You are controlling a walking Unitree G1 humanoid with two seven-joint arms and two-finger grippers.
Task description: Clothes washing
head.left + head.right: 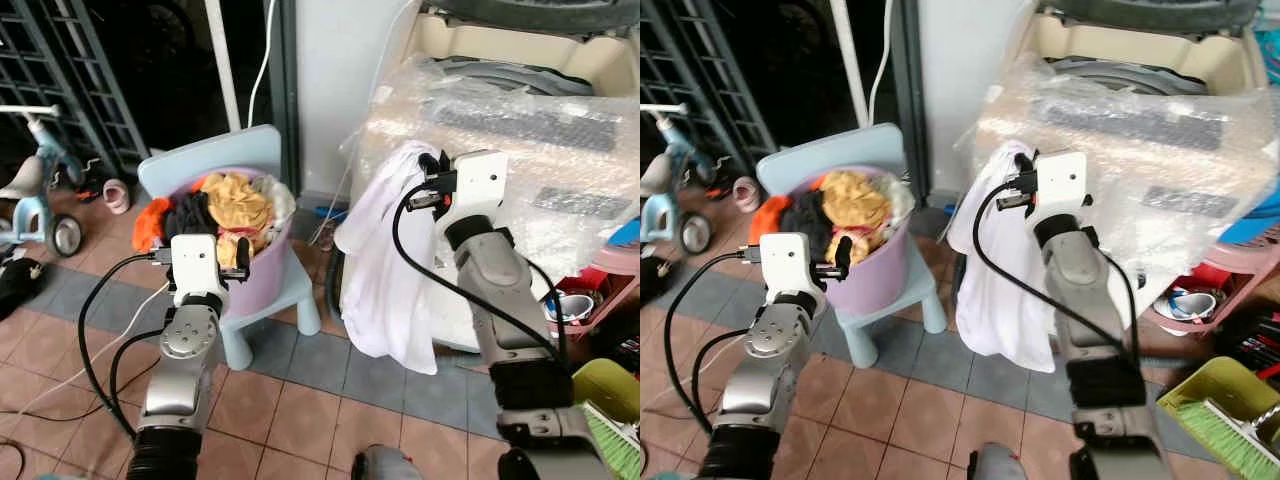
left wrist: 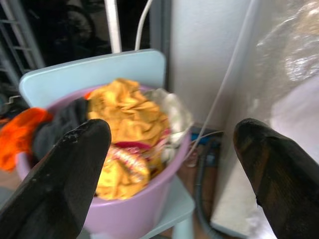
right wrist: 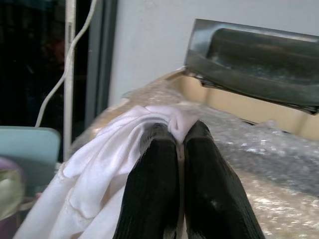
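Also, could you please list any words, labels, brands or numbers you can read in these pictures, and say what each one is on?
None can be read.
The washing machine has dark panels under its plastic wrap; any print there is too blurred to read.
The red-patterned cloth in the purple basket: markings blurred, not legible.
The right gripper, shut on the white garment, and the open left gripper show no lettering.

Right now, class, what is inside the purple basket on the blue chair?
The purple basket on the blue chair holds heaped clothes: a yellow garment on top, black and orange ones beside it. Whatever lies deeper is covered.
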